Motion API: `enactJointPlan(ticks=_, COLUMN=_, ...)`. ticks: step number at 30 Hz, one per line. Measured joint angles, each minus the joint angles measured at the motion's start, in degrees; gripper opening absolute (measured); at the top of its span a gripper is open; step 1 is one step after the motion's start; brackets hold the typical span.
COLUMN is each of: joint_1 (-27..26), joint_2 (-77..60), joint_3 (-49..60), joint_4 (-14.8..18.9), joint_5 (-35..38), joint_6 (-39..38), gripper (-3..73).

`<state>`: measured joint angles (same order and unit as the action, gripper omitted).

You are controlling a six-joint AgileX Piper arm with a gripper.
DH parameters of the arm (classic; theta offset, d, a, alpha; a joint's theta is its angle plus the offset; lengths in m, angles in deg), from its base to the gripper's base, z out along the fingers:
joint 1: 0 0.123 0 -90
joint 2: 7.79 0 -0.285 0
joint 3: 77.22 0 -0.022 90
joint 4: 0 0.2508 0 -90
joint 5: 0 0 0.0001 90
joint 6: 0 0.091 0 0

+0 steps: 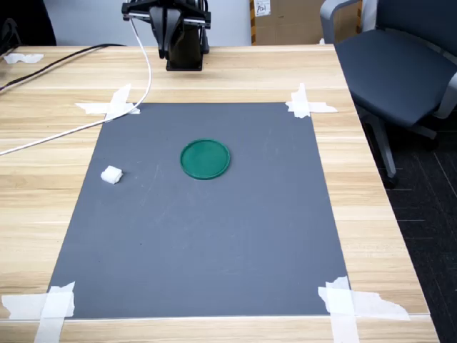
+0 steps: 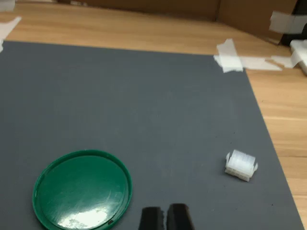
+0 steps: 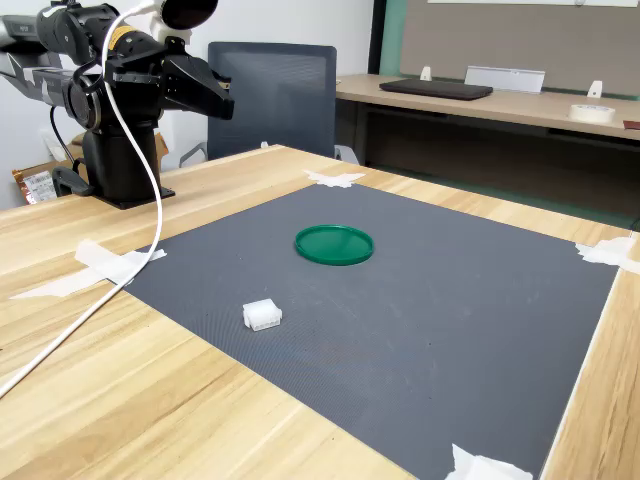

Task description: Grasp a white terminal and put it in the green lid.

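The white terminal (image 1: 111, 174) lies on the dark grey mat, near the first exterior view's left edge of it; it also shows in the second exterior view (image 3: 262, 315) and in the wrist view (image 2: 241, 165). The green lid (image 1: 205, 158) rests flat and empty near the mat's middle (image 3: 334, 244) (image 2: 82, 189). My gripper (image 1: 169, 39) hangs high at the far end of the table, well away from both (image 3: 222, 104). In the wrist view its two black fingertips (image 2: 165, 218) stand pressed together with nothing between them.
The grey mat (image 1: 214, 236) is taped to the wooden table at its corners (image 1: 308, 104). A white cable (image 1: 86, 125) runs across the table from the arm's wrist. An office chair (image 1: 400, 64) stands beside the table.
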<state>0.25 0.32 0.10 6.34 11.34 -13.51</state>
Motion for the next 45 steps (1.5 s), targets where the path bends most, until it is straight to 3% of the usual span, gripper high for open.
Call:
enactJointPlan(ticks=12, joint_1=0.00, joint_2=22.46, joint_3=-11.10, joint_4=-1.13, joint_5=-0.01, joint_6=-2.48, gripper=-2.9)
enactJointPlan(ticks=20, joint_1=0.00, joint_2=41.08, joint_3=-21.77, joint_4=-8.66, joint_5=1.30, joint_6=-7.39, gripper=-2.9)
enactJointPlan(ticks=26, joint_1=0.00, joint_2=54.21, joint_3=-31.10, joint_4=-13.64, joint_5=10.80, joint_6=-8.90, gripper=-2.9)
enactJointPlan(ticks=38, joint_1=0.00, joint_2=71.62, joint_3=-45.15, joint_4=-12.89, joint_5=27.36, joint_6=-20.39, gripper=-2.9)
enactJointPlan(ticks=45, joint_1=0.00, joint_2=76.33, joint_3=-51.92, joint_4=-12.89, joint_5=31.94, joint_6=-22.91, gripper=-2.9)
